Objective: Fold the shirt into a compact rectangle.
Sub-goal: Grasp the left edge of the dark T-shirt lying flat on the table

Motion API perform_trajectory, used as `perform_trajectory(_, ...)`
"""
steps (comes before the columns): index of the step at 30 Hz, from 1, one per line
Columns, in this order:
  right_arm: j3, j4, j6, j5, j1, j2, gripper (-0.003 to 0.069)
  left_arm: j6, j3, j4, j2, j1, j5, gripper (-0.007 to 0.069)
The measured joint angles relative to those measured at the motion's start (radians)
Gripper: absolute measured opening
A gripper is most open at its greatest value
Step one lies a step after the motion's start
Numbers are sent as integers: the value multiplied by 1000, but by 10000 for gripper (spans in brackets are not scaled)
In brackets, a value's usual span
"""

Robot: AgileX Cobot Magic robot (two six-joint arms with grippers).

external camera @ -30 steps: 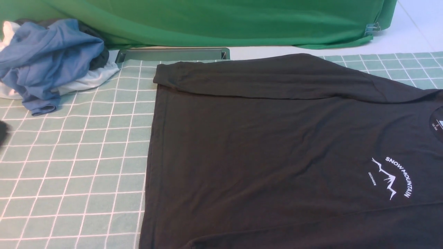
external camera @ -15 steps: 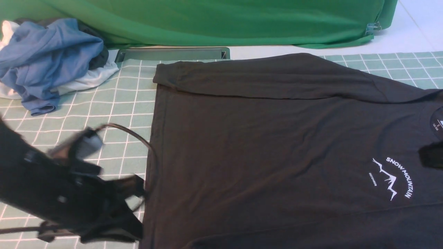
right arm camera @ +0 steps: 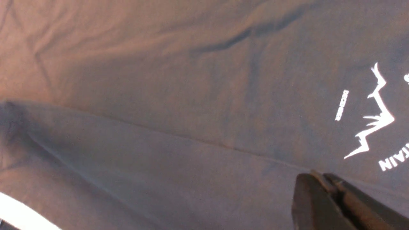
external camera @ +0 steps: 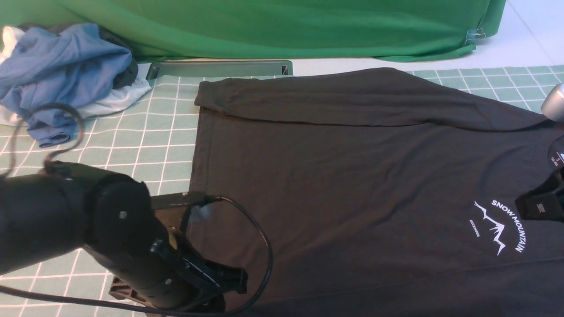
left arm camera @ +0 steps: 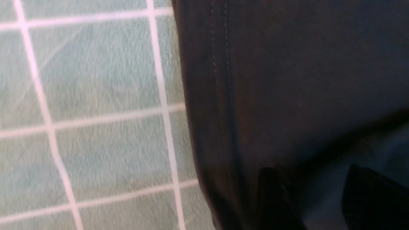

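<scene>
The black shirt (external camera: 352,176) lies flat on the green checked cloth (external camera: 110,176), its far sleeve folded across the top and the white mountain print (external camera: 498,229) at the right. My left gripper (external camera: 229,281) hovers over the shirt's near-left hem. In the left wrist view its two dark fingers (left arm camera: 274,198) stand apart above the hem stitching of the shirt (left arm camera: 287,80), so this left gripper (left arm camera: 311,171) is open and empty. My right gripper (external camera: 524,207) sits beside the print. The right wrist view shows this gripper (right arm camera: 314,175) shut, pinching nothing, well above the shirt (right arm camera: 191,95).
A heap of blue and white garments (external camera: 61,75) lies at the far left. A grey metal bar (external camera: 220,69) and a green backdrop (external camera: 264,26) run along the back. The left arm's black cable (external camera: 264,246) loops over the shirt.
My left arm has swung in from the left to the shirt's near-left hem and its jaws have parted. The right gripper has come in at the right edge beside the print.
</scene>
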Motion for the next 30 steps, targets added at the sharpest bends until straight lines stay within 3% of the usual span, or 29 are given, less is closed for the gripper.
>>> perform_trajectory(1, 0, 0, 0, -7, 0, 0, 33, 13, 0, 0, 25, -1, -8, 334)
perform_trajectory(6, -2, -2, 0, -25, 0, 0, 38, 23, 0, -3, 79, -1, -9, 420)
perform_trajectory(14, -3, -2, -3, -39, 0, 0, 48, 138, 0, -178, 97, -1, 5, 435)
perform_trajectory(22, -3, -2, -3, -40, 0, 0, 59, 166, 0, -193, 97, -1, -18, 434)
perform_trajectory(26, -3, -2, -3, -40, 0, 0, 63, 168, 1, -196, 99, -1, -41, 366)
perform_trajectory(30, -3, -2, -3, -40, 0, 0, 69, 149, 7, -199, 118, -1, -64, 180)
